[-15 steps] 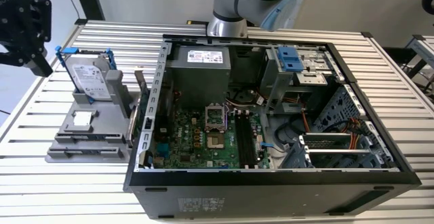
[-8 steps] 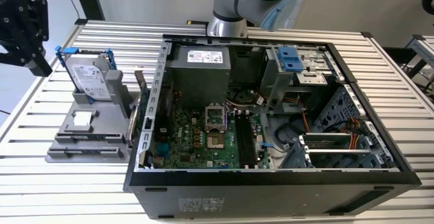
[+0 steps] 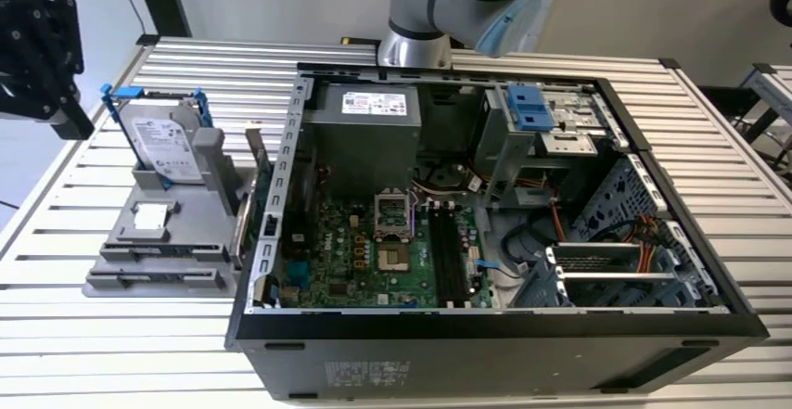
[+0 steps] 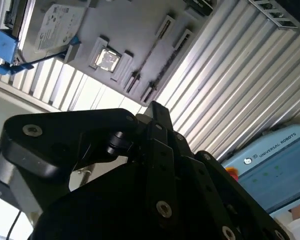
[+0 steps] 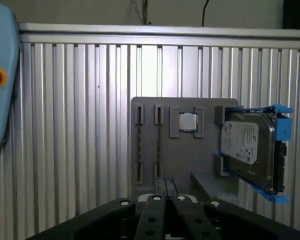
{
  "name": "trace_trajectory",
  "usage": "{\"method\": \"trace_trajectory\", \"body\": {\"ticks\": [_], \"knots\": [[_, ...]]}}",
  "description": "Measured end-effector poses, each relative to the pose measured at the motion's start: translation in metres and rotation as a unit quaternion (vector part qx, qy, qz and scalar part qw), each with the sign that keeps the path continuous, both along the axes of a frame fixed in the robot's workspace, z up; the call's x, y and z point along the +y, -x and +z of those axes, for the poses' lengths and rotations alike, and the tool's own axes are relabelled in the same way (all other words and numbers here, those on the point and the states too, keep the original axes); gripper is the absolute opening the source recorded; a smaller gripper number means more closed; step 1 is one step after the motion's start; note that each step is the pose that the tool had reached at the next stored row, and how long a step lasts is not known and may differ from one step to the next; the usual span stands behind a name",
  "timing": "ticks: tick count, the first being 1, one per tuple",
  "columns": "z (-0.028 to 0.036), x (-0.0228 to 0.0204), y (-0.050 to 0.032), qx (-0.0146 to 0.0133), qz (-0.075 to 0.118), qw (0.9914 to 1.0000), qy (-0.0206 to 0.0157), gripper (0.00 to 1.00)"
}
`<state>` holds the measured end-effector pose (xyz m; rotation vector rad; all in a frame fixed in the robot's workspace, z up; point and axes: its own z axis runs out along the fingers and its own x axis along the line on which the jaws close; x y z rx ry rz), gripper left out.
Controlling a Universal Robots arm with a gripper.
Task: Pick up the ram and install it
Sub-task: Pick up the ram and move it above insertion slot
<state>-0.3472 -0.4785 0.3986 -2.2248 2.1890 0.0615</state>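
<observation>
The hand [image 5: 165, 184] has its two fingers pressed together and carries nothing. It hangs clear above the near edge of the gray holder [image 5: 190, 155]. The thin dark strip standing on edge in one of the holder's two long slots I take for the ram [image 5: 159, 145], in the slot nearer the processor chip [image 5: 188, 121]. From here it cannot be made out more finely. Such a stick is light and stiff, but thin and easily harmed. Its chips and contact edge should be spared, so the safest hold is probably a light pinch across its two flat faces near the middle of its upper edge, lifting it straight out of the slot. In the first wrist view the ram runs away from the fingertips nearly in line with them, a little ahead and well apart, with nothing between. Beyond the chip, at the holder's far side, the hard drive [image 5: 247, 147] leans in its blue frame. The ribbed metal table [image 5: 70, 125] carries the holder. In the exterior view the open computer case [image 3: 495, 335] with the green motherboard [image 3: 359, 261] lies just beside the holder, toward the exterior view's right.
</observation>
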Motion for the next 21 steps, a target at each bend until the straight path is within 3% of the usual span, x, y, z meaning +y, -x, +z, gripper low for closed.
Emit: {"method": "trace_trajectory", "body": {"ticks": [7,8,18,21], "knots": [[0.0001,0.0,0.0002,0.0001,0.002,1.0,0.0001,0.0],[-0.0001,0.0,0.0003,0.0,0.002,1.0,0.0,1.0],[-0.0002,0.0,0.0006,0.0,0.002,1.0,0.0,1.0],[-0.0044,0.0,0.0006,0.0,0.002,1.0,0.0,1.0]]}}
